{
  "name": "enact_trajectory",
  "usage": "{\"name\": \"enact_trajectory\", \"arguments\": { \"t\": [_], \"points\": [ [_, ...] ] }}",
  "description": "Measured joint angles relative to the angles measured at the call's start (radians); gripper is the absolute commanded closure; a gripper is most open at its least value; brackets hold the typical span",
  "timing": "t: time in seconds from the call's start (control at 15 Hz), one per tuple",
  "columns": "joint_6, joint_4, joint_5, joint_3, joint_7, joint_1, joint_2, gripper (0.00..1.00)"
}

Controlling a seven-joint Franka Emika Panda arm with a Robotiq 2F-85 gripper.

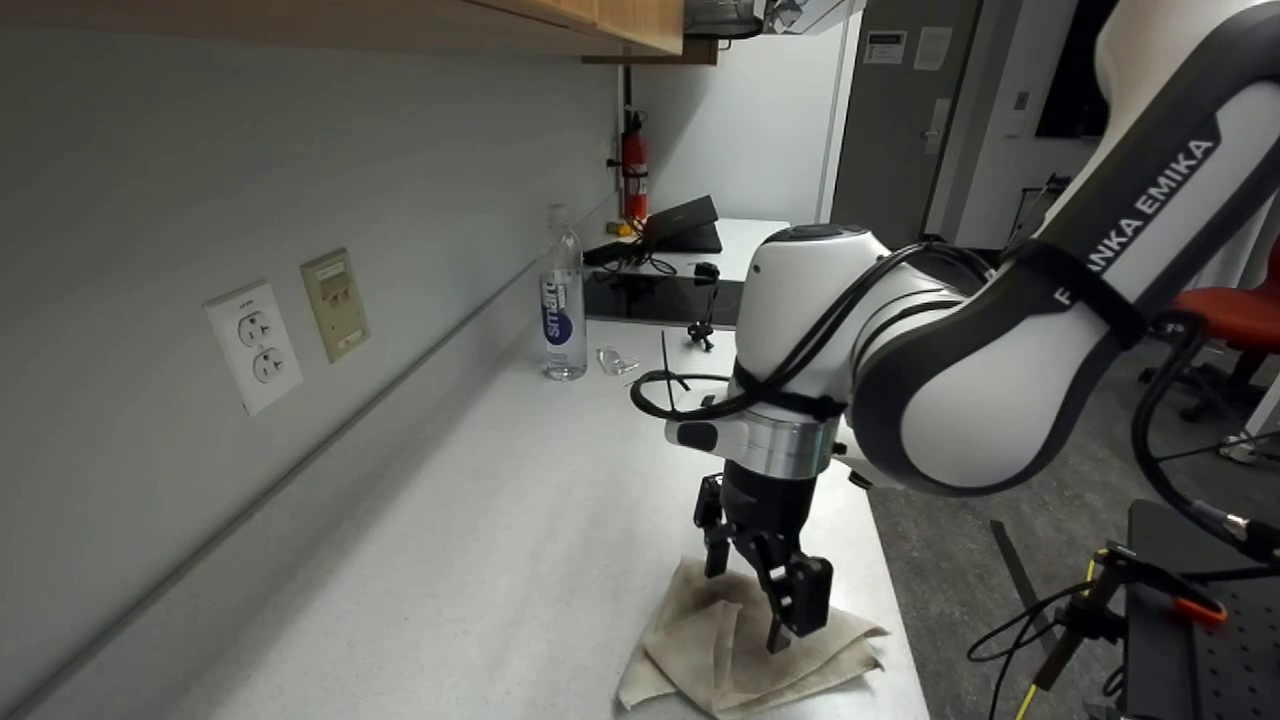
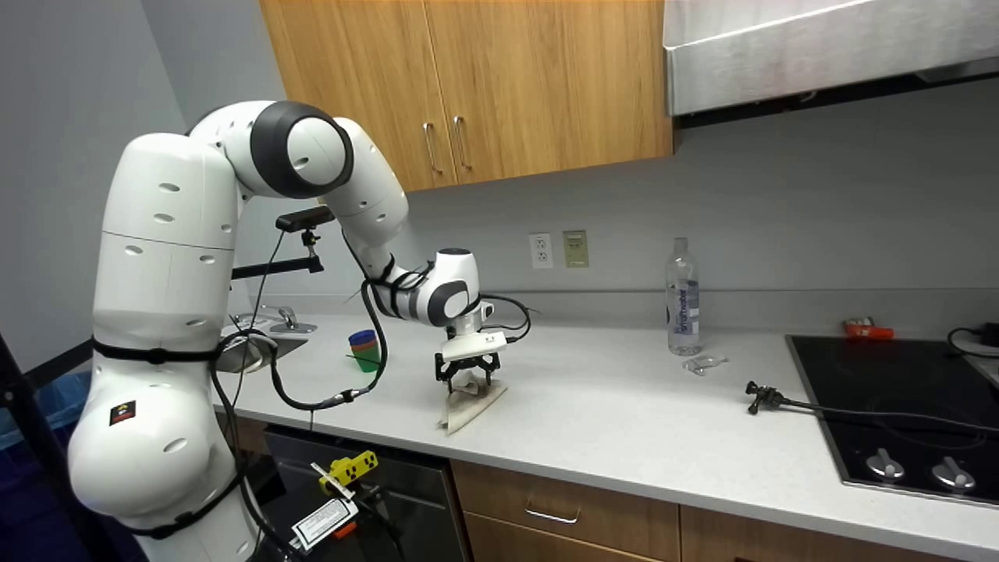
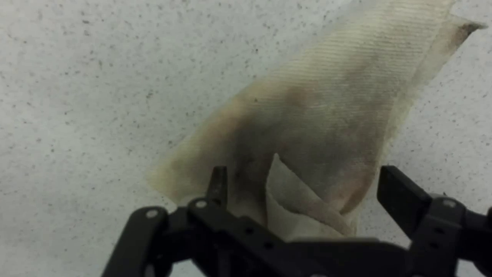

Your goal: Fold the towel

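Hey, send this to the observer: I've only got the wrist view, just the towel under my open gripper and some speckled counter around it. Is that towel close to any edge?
Observer: Yes, in both exterior views the towel lies near the front edge of the counter.
Operator: Okay. Anything standing farther back?
Observer: A clear bottle stands upright back there, toward the cooktop.
Operator: And on the opposite side?
Observer: Stacked cups stand off toward the faucet, seen in an exterior view.
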Motion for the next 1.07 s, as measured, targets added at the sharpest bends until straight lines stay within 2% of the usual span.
{"name": "enact_trajectory", "arguments": {
  "t": [0.4,1.07],
  "points": [
    [-0.059,0.045,0.131,0.091,-0.131,-0.076,0.069,0.0],
    [-0.328,0.192,0.208,0.111,-0.134,-0.033,0.072,0.0]
  ]
}}
